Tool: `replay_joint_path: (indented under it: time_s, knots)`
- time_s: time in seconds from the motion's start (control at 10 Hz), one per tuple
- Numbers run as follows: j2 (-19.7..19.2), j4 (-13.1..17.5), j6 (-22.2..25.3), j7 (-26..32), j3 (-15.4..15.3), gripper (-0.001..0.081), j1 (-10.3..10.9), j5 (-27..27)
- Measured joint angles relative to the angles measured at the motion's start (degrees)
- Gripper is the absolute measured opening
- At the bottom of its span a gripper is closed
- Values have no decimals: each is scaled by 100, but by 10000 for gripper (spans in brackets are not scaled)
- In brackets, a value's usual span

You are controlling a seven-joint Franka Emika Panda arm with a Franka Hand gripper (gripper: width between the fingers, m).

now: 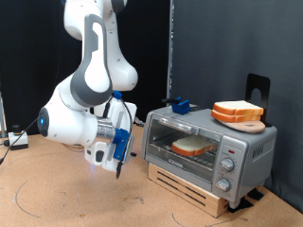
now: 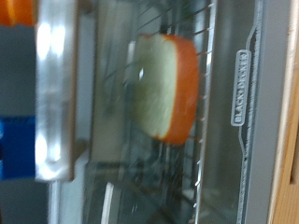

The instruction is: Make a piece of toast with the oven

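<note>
The silver-grey oven (image 1: 210,147) stands at the exterior view's right on a low wooden stand, its glass door shut. The piece of toast (image 1: 192,146) lies inside on the wire rack, seen through the glass. The wrist view faces the door: the toast (image 2: 166,89) has a pale face and an orange-brown crust, behind the bar handle (image 2: 54,93). My gripper (image 1: 116,168) hangs to the exterior view's left of the oven, a short way from the door, with nothing seen between its fingers. No fingers show in the wrist view.
A pile of like slices (image 1: 238,112) on a board and a small blue object (image 1: 178,104) sit on the oven's top. A column of round knobs (image 1: 230,163) is on its right side. A black bracket (image 1: 256,90) stands behind. Cables (image 1: 14,140) lie at the far left.
</note>
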State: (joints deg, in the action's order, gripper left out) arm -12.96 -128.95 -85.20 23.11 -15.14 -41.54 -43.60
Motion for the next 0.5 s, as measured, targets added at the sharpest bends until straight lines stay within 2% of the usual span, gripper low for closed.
replay_joint_path:
  time_s: [0.2,0.3,0.5]
  knots:
    - [-497,779,615,-105,-67,807,15,528]
    - [-729,1117,714,-184,-85,807,50,644]
    - [-1015,1489,587,-420,-89,807,108,580]
